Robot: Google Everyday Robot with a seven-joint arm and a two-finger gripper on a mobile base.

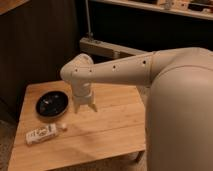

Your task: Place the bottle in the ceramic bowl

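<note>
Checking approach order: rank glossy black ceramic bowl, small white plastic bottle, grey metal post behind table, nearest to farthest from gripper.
Gripper hangs over the wooden table, near its middle.
1. Glossy black ceramic bowl, just left.
2. Small white plastic bottle, front left.
3. Grey metal post, behind the table.

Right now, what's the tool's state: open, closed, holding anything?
Tool: open, holding nothing, beside the glossy black ceramic bowl; the small white plastic bottle lies apart.

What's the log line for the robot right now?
gripper: open, above wooden table, right of ceramic bowl | bottle: lying on table, not held | bowl: no bottle inside
</note>
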